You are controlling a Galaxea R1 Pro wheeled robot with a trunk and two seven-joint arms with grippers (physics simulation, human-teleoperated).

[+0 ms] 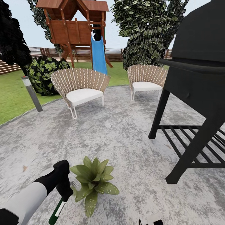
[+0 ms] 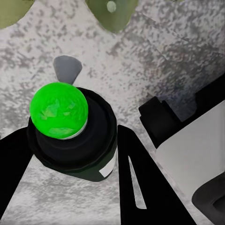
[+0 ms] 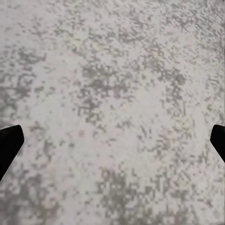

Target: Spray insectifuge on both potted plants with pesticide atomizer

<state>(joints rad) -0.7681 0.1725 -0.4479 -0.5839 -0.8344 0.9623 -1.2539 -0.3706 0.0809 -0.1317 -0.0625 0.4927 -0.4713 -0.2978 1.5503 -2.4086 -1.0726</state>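
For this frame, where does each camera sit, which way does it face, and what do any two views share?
Head view: on the head, facing forward and down over paving to the potted plant, chairs and grill; left arm holds the pesticide atomizer.
Left wrist view: near the left gripper, facing along its fingers, shut on the atomizer's green-topped body.
Right wrist view: facing down on bare paving; black fingertips spread.
Shared: head and left wrist views show atomizer and plant leaves.

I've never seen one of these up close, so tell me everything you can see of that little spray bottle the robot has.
The pesticide atomizer is a small bottle with a dark green-black body, a white label patch and a bright green round cap. It hangs tilted beside the potted plant over grey paving, clamped between the left gripper's black fingers.
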